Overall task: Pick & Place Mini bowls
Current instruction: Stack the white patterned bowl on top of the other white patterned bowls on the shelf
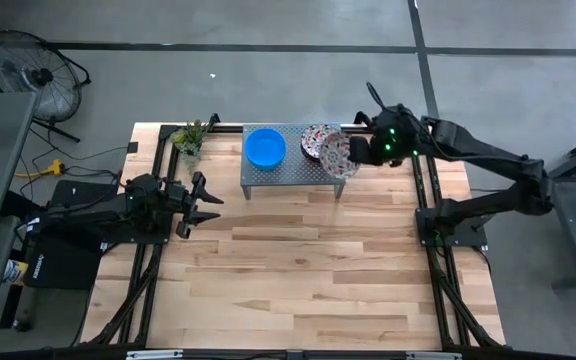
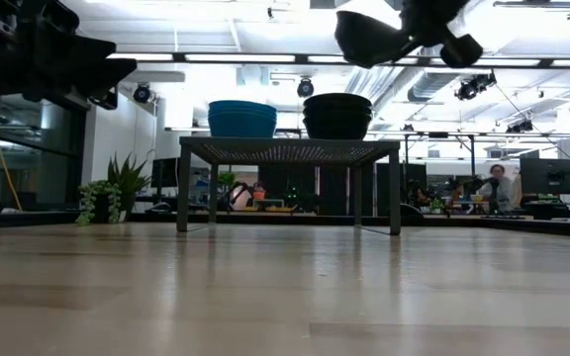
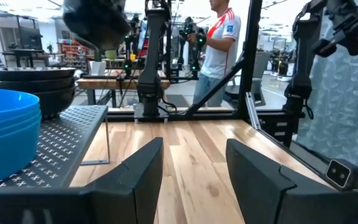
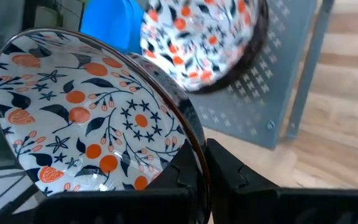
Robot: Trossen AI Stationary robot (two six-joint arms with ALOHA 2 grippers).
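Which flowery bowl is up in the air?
The floral bowl pinched by its rim in the right tool, tilted off the metal stand. The other floral bowls sit stacked on the stand beside the blue bowls.

A robotics lab in an open-plan workspace: a wooden table (image 1: 298,270) on a grey concrete floor (image 1: 268,85), a floor fan (image 1: 28,75) beside it, exposed ceiling ducts (image 2: 443,84) and strip lights (image 2: 236,57), a person (image 2: 498,186) seated at monitors (image 2: 552,176) behind.
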